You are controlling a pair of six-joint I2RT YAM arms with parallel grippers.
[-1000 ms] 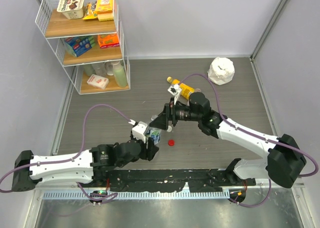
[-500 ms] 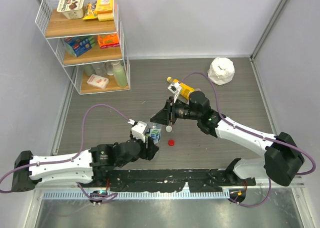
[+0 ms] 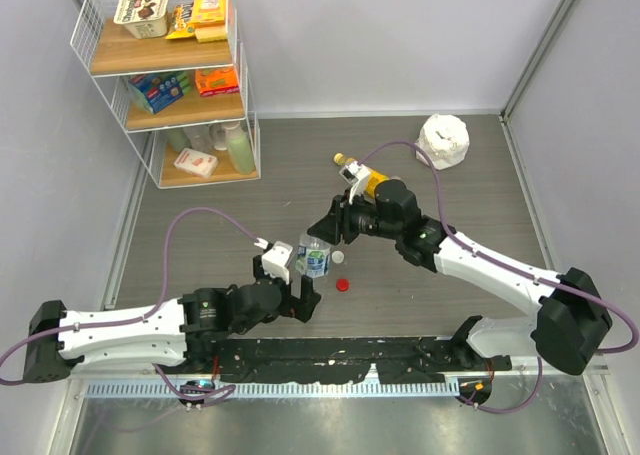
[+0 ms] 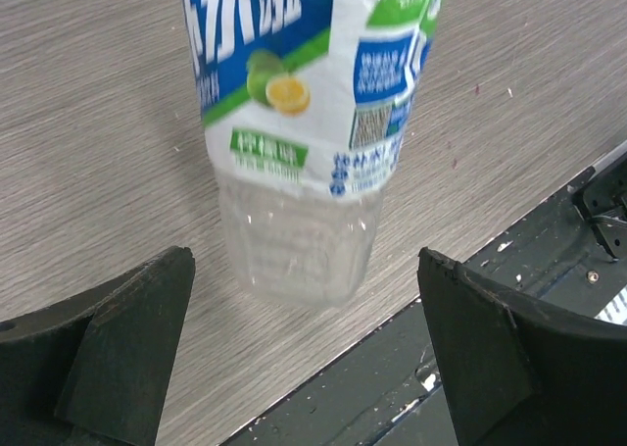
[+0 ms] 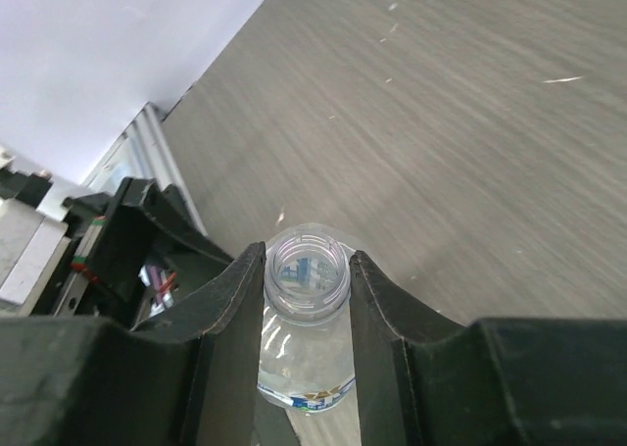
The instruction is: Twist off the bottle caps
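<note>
Just left of the red cap, the blue-labelled bottle stands upright, neck bare, with the right claw clamped on that neck and the left claw spread wide either side of its base, touching nothing. Keeping it plumb and setting it down gently before release seems wise; whether its base meets the surface is unclear, and the yellow bottle beyond the red cap is half hidden by the right arm.
</note>
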